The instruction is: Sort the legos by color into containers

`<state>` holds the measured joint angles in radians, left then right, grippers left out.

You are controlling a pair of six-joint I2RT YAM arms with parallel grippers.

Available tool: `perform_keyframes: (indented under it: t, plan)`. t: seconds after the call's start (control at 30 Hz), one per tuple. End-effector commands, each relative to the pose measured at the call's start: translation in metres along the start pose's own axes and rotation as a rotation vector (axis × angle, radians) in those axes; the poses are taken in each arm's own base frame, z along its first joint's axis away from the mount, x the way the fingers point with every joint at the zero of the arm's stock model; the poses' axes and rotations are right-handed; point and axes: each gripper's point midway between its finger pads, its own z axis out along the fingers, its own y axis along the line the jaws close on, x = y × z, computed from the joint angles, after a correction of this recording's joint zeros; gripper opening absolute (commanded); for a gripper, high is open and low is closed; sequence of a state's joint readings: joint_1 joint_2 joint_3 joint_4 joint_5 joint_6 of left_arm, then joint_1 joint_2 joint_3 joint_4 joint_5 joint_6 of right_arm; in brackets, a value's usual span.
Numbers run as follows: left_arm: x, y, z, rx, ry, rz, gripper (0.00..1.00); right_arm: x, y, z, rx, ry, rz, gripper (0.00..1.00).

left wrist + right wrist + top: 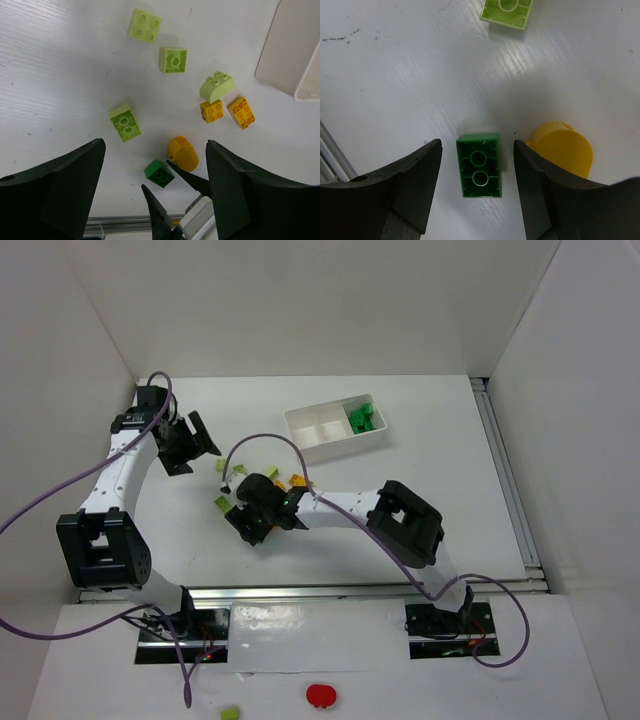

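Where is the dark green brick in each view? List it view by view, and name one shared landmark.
Top external: not visible; the right gripper covers that spot.
Left wrist: the dark green brick lies at lower centre, between the right gripper's black fingertips.
Right wrist: lower centre, between the jaws, with a gap on each side.
Landmark: the rounded orange-yellow piece, right beside it in both wrist views.

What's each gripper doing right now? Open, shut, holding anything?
Left gripper: open, empty.
Right gripper: open, astride the dark green brick, not gripping it.
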<state>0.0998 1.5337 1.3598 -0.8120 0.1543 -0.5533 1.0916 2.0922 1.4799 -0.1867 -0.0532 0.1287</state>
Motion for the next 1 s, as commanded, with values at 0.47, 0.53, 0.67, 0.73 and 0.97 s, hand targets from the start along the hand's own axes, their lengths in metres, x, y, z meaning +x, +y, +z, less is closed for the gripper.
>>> perform_keyframes:
  t: [0.47,0.53,0.67,0.73,0.97]
  plan:
    - [-0.006,-0.006,-0.007,0.032,-0.023,0.009,0.91,-0.058,-0.025,-0.046,0.132,-0.125,0.008,0.44]
    - [-0.007,-0.007,-0.009,0.036,-0.031,0.011,0.91,-0.075,-0.044,-0.079,0.163,-0.185,0.069,0.44]
    - [-0.003,0.003,-0.004,-0.007,-0.028,0.006,0.91,-0.098,-0.138,-0.144,0.356,-0.315,0.223,0.44]
    - [-0.002,0.005,0.001,-0.012,-0.019,-0.007,0.91,-0.099,-0.176,-0.166,0.444,-0.344,0.282,0.44]
    - [0.02,0.018,0.016,-0.073,0.026,-0.016,0.88,-0.094,-0.31,-0.206,0.7,-0.387,0.502,0.44]
